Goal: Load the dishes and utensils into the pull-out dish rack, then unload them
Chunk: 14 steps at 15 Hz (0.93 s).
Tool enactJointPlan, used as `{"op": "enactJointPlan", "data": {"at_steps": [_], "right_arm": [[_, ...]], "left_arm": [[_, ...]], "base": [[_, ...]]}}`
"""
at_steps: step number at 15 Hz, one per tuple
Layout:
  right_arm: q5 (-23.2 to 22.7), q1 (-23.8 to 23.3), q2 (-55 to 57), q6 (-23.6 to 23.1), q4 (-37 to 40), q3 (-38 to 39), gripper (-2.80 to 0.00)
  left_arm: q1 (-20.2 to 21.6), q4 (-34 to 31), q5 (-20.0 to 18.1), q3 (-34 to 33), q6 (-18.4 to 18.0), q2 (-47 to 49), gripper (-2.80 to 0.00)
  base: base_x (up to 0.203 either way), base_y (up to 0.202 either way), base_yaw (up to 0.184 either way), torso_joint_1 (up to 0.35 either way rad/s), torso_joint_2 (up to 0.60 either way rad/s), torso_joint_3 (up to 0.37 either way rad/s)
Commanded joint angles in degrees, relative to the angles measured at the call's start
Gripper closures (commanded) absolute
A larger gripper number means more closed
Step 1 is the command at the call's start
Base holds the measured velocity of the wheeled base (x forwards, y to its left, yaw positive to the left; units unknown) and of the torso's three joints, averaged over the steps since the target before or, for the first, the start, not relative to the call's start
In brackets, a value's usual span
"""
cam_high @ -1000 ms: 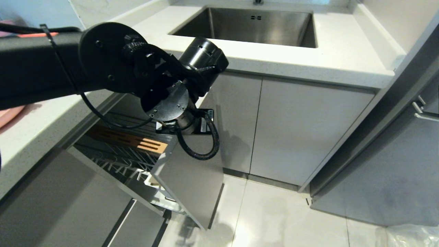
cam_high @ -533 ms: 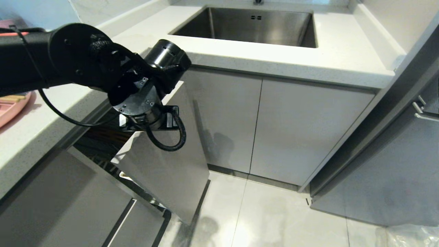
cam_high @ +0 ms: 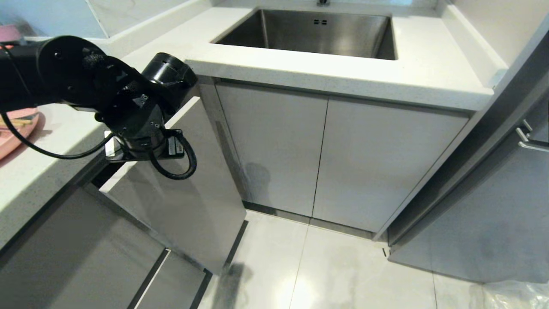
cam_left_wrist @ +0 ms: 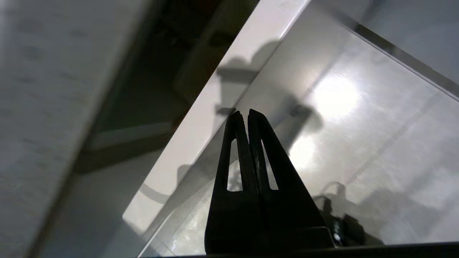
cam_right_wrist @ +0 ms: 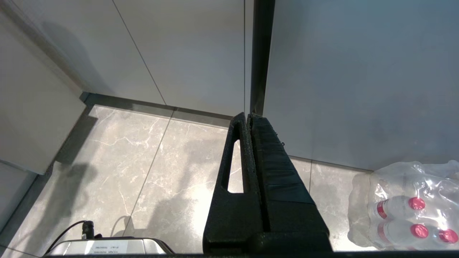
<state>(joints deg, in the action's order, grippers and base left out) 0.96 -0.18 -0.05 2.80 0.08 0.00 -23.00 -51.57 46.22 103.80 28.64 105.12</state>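
The left end effector [cam_left_wrist: 241, 114], its two black fingers pressed together with nothing between them, sits at the top edge of the flat grey cabinet front [cam_high: 180, 201] of the pull-out dish rack, at the left of the scene under the white speckled stone surface [cam_high: 38, 171]. Fingers shut like this suit pushing on a panel rather than gripping one. Only a narrow dark gap [cam_left_wrist: 150, 71] shows between the front's pale top edge and the cabinet, so the rack is nearly in and its wire basket is hidden. A slice of the large flat pink plate [cam_high: 17, 128] with the light wooden chopsticks [cam_high: 17, 122] on it lies at the far left of that surface, so unloading looks done. The front's right edge runs close to the neighbouring pale door [cam_high: 274, 150], while the tiled floor [cam_high: 334, 266] offers open room. The right end effector [cam_right_wrist: 248, 115], fingers also pressed together and holding nothing, hangs parked over the floor, near wrapped bottles [cam_right_wrist: 405, 208].
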Motion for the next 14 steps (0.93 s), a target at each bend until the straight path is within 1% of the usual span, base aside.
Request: {"op": "enactJointPlan", "data": {"at_steps": [1, 3, 6, 8, 9, 10, 11, 13, 14], "right_arm": [[0.00, 0.01, 0.05, 0.01, 0.01, 0.09, 0.00], [0.00, 0.01, 0.05, 0.01, 0.01, 0.09, 0.00], [0.00, 0.01, 0.05, 0.01, 0.01, 0.09, 0.00], [0.00, 0.01, 0.05, 0.01, 0.01, 0.09, 0.00], [0.00, 0.01, 0.05, 0.01, 0.01, 0.09, 0.00], [0.00, 0.01, 0.05, 0.01, 0.01, 0.09, 0.00], [0.00, 0.01, 0.05, 0.01, 0.01, 0.09, 0.00], [0.00, 0.01, 0.05, 0.01, 0.01, 0.09, 0.00], [0.00, 0.01, 0.05, 0.01, 0.01, 0.09, 0.00]], "left_arm": [[1.78, -0.22, 0.57, -0.42, 0.19, 0.07, 0.00], [2.58, -0.24, 0.72, -0.44, 0.19, -0.10, 0.00], [1.47, -0.20, 0.50, -0.35, 0.27, -0.63, 0.00], [-0.22, -0.26, -0.72, -0.24, 0.52, -1.01, 0.00], [-1.19, -0.28, -2.39, -0.12, 0.54, -1.53, 0.00], [-1.40, -0.29, -2.70, -0.06, 0.54, -1.71, 0.00], [-2.40, -0.31, -5.78, 0.73, 0.54, -3.04, 0.00], [-4.15, -0.32, -14.38, 2.15, 0.54, -8.23, 0.00], [-4.52, -0.30, -17.95, 2.59, 0.57, -11.09, 0.00]], "base": [[0.000, 0.000, 0.000, 0.000, 0.00, 0.000], [0.000, 0.000, 0.000, 0.000, 0.00, 0.000], [0.000, 0.000, 0.000, 0.000, 0.00, 0.000], [0.000, 0.000, 0.000, 0.000, 0.00, 0.000], [0.000, 0.000, 0.000, 0.000, 0.00, 0.000], [0.000, 0.000, 0.000, 0.000, 0.00, 0.000], [0.000, 0.000, 0.000, 0.000, 0.00, 0.000], [0.000, 0.000, 0.000, 0.000, 0.00, 0.000], [0.000, 0.000, 0.000, 0.000, 0.00, 0.000]]}}
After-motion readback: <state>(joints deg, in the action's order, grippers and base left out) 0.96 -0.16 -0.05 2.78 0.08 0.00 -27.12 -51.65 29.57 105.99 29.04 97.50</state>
